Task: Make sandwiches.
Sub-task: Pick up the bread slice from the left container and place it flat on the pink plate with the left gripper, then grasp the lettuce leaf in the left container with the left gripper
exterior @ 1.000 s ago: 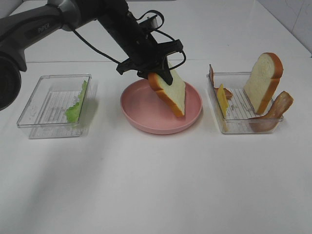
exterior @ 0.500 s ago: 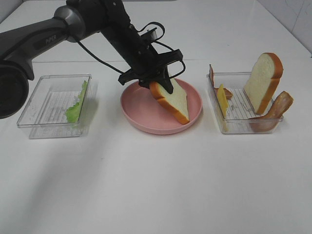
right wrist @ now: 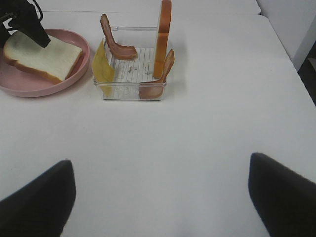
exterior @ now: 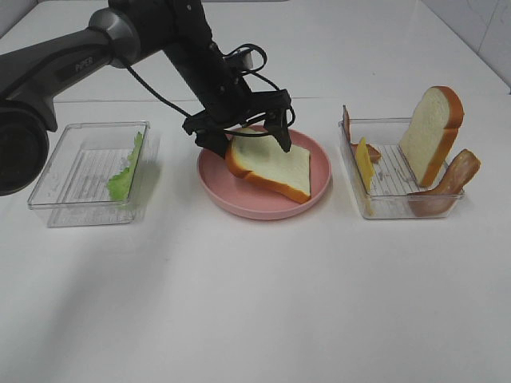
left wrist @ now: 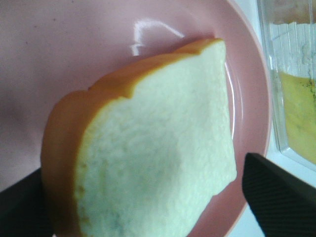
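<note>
White surface [exterior: 239, 303], evenly lit. At 9 o'clock of the plate [exterior: 239, 203], a tray [exterior: 48, 199] holds lettuce [exterior: 124, 175]. The bread slice [exterior: 271, 166], gripped at a tilt a moment ago, now lies on the plate. The left fingers [exterior: 283, 134] have released and straddle it, so the base layer is placed. At 3 o'clock: cheese [exterior: 363, 163], second slice [exterior: 431, 132], bacon [exterior: 455, 175]. Right fingers [right wrist: 39, 202] spread, empty.

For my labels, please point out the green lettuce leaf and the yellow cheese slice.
green lettuce leaf [exterior: 125, 175]: exterior high view, middle of the leaf.
yellow cheese slice [exterior: 364, 163]: exterior high view, its flat face.
</note>
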